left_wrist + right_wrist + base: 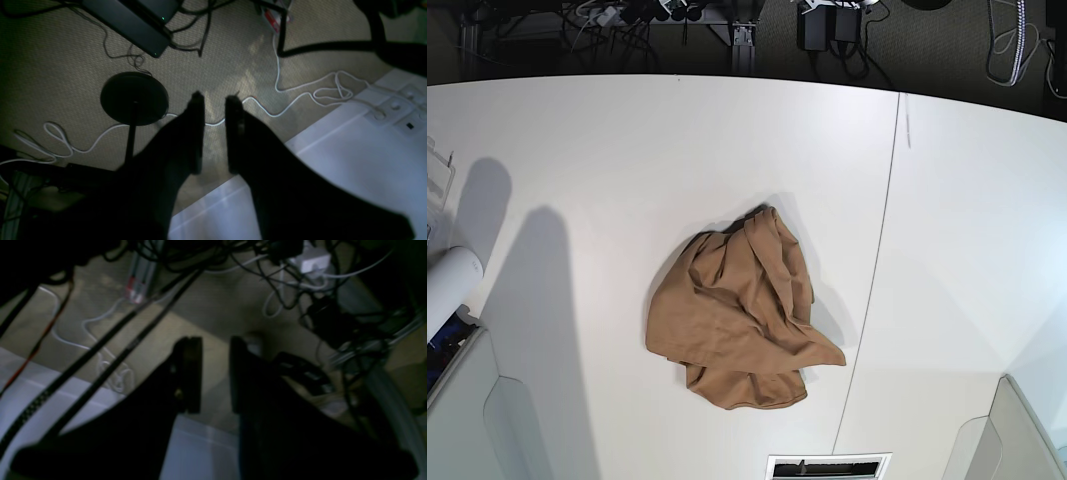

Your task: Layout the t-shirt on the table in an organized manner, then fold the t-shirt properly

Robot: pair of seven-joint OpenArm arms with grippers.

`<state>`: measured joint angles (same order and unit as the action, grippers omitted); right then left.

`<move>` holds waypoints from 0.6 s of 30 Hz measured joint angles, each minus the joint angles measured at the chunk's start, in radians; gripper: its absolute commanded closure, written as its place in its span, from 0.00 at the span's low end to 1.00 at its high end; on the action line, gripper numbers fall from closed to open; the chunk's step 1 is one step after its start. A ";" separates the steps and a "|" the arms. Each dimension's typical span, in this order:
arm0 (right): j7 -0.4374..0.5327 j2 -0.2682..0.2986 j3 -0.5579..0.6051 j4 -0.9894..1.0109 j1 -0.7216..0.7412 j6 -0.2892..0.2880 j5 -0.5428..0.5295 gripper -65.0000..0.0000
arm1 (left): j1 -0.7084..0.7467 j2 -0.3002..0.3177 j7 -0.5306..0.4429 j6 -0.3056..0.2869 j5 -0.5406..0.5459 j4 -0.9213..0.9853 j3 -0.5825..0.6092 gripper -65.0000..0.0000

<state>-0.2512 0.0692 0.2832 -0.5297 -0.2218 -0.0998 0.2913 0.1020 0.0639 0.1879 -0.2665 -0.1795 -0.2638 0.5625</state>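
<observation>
The tan-brown t-shirt lies crumpled in a heap near the middle of the white table, left of the thin dark seam. It shows only in the base view. Neither gripper shows in the base view. My left gripper is open and empty, with carpet visible between its dark fingers; it hangs past the table's edge. My right gripper is also open and empty, over the floor beyond the table's edge. Both are away from the shirt.
Carpet with white and black cables lies beyond the table. A black round stand base and a white power strip show in the left wrist view. A white cylinder sits at the table's left edge, a vent slot at its front.
</observation>
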 measured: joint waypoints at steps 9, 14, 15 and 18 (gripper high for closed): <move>-0.014 0.010 -0.001 -0.193 -0.136 0.000 0.068 0.77 | 0.069 0.029 0.015 -0.057 0.000 -0.117 0.000 0.77; -0.016 0.031 -0.002 -0.296 -0.212 0.000 0.069 0.77 | 0.196 0.092 0.021 -0.055 0.002 -0.319 -0.001 0.77; -0.017 0.039 -0.002 -0.319 -0.227 0.000 0.068 0.77 | 0.224 0.107 0.022 -0.049 0.001 -0.366 -0.001 0.77; -0.031 0.058 -0.002 -0.401 -0.277 0.004 0.068 0.77 | 0.308 0.147 0.024 -0.007 0.004 -0.508 -0.031 0.77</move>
<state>-0.2825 0.1272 0.2817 -0.9302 -0.4988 -0.0959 0.3595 0.4103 0.2111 0.2123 -0.2737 -0.1757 -0.7715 0.5312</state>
